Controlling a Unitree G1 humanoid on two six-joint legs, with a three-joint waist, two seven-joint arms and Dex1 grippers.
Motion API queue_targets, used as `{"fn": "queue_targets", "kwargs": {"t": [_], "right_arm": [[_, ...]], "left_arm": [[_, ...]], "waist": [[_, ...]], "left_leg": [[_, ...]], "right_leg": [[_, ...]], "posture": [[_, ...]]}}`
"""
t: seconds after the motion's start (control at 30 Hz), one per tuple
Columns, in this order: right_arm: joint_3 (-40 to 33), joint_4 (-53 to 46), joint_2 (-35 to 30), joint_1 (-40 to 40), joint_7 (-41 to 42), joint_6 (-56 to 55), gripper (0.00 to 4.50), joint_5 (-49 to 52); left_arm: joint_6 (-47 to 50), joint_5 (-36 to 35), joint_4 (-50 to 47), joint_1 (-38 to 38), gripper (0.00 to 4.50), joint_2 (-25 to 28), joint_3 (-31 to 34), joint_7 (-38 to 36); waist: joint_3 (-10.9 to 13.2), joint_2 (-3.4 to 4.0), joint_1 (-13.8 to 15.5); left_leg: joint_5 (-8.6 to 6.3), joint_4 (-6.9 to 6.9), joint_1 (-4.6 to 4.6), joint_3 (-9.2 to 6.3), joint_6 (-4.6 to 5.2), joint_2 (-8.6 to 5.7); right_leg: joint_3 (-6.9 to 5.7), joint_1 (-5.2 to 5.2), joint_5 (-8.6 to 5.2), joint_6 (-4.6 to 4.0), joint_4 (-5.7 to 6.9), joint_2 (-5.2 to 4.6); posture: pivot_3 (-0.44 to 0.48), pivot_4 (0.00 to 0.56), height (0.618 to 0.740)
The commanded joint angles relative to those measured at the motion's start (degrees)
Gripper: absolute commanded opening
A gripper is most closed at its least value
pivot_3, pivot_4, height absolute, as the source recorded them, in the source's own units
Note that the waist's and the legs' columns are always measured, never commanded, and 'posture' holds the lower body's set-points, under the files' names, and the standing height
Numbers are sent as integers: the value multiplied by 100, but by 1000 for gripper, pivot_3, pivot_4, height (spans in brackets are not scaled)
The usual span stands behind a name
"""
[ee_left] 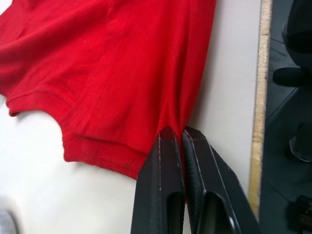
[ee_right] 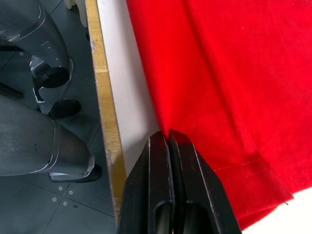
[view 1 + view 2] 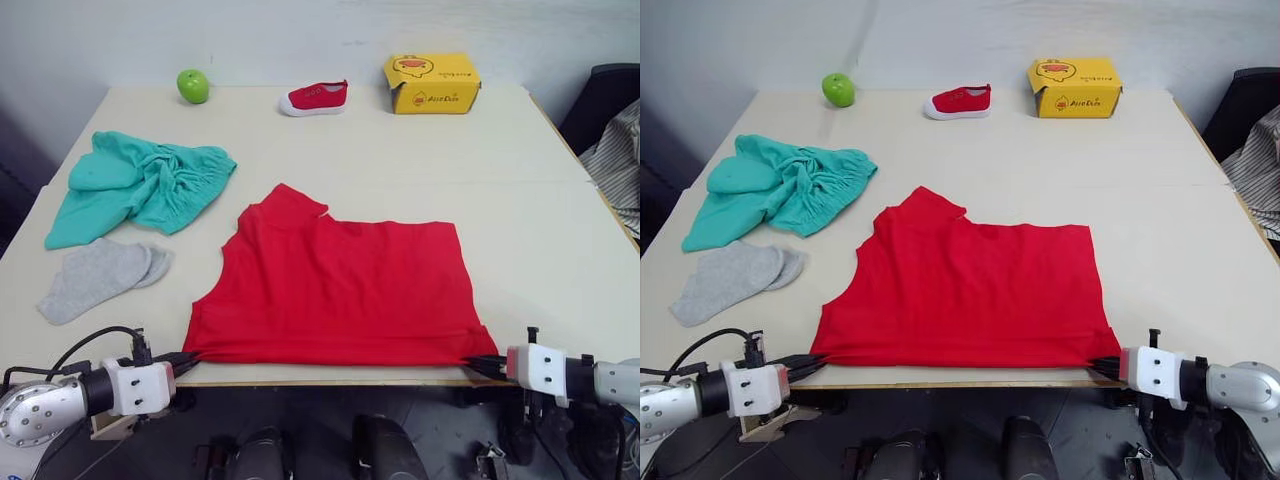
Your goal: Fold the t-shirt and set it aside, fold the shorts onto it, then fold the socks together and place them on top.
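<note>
Landmark: the t-shirt, lying flat on the counter, near fold line along the counter's front edge.

Left of the t-shirt: shorts crumpled, socks just in front of them; both well apart from the t-shirt and untouched.

Left tool: fingers clamped together on the t-shirt's near-left corner; the left wrist view shows cloth bunched between them. Right tool: likewise pinched shut on the near-right corner.

Judgement: you are finishing a pull to straighten the t-shirt. To do it well:
- Pull both corners evenly so the edge between them stays taut, not sagging.
- Draw that edge toward the counter's front edge and lay it down flat there.
- Keep both grips until the cloth lies flat; release together.
- Watch the left grip: it holds little cloth and could slip.
</note>
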Motion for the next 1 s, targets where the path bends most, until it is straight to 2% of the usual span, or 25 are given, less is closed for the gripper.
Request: {"fn": "queue_targets", "kwargs": {"t": [0.03,0.2,0.43,0.47,0.57,0.67,0.77,0.8,0.87,0.93,1.0], "right_arm": [[-164,-110,64,205,-86,87,0,-126],[-201,-83,117,454,-54,-29,0,-115],[-194,193,199,517,90,-252,0,77],[-220,151,243,542,167,-3,0,355],[-271,-7,166,676,554,313,628,826],[-461,-174,-11,870,973,545,1672,1104],[-844,-91,-414,1045,1514,1169,2797,1449],[-962,47,-521,967,1641,1328,3041,1528],[-1108,370,-689,649,1800,1668,3760,1643],[-1126,817,-743,85,1819,1916,4433,1650],[-1068,1126,-712,-473,1928,2075,4478,1686]], "left_arm": [[-20,-17,-74,223,15,-30,279,77],[217,-377,-418,787,15,-85,517,-73],[496,-483,-702,1098,15,-284,716,-43],[571,-571,-768,1144,247,-316,752,-71],[958,-934,-973,1395,1040,-249,936,-369],[1691,-1513,-1186,1671,2024,-98,1326,-764],[2850,-2287,-1261,2015,3090,215,2018,-1431],[3244,-2543,-1224,2063,3296,337,2229,-1640],[3965,-2973,-1148,1895,3971,550,2531,-1823],[4755,-3526,-1111,1470,4500,729,2678,-1782],[5269,-3846,-999,955,4500,832,2661,-1680]], "waist": [[-1,-2,0],[-9,-21,-6],[-15,-44,3],[-15,-48,5],[-14,-50,3],[-13,-49,2],[-8,-48,3],[-6,-47,2],[-5,-49,-4],[-4,-49,-7],[-1,-45,-8]], "left_leg": [[1,-3,0,0,1,0],[-1,-9,0,-1,-4,4],[-1,-8,1,-2,1,1],[-1,-8,1,-4,1,2],[-1,-9,0,-6,1,3],[-2,-10,-1,-7,0,5],[-1,-5,-2,-7,4,3],[0,-5,-1,-8,6,2],[3,0,-2,-7,10,0],[7,2,2,-7,8,-1],[7,1,1,-7,-5,0]], "right_leg": [[-1,0,-1,-1,-2,2],[-4,-2,-6,-11,-5,7],[-9,1,-8,-13,-7,15],[-10,2,-8,-14,-7,15],[-11,2,-9,-16,-7,12],[-13,1,-12,-20,-8,13],[-14,1,-12,-21,-6,14],[-15,1,-16,-27,-7,14],[-14,1,-45,-81,-7,15],[-11,3,-53,-97,-7,13],[-9,2,-51,-101,-6,13]], "posture": [[0,150,740],[0,150,740],[0,150,740],[0,150,740],[0,150,740],[0,150,740],[0,150,740],[0,150,740],[0,150,740],[0,150,740],[0,150,740]]}}
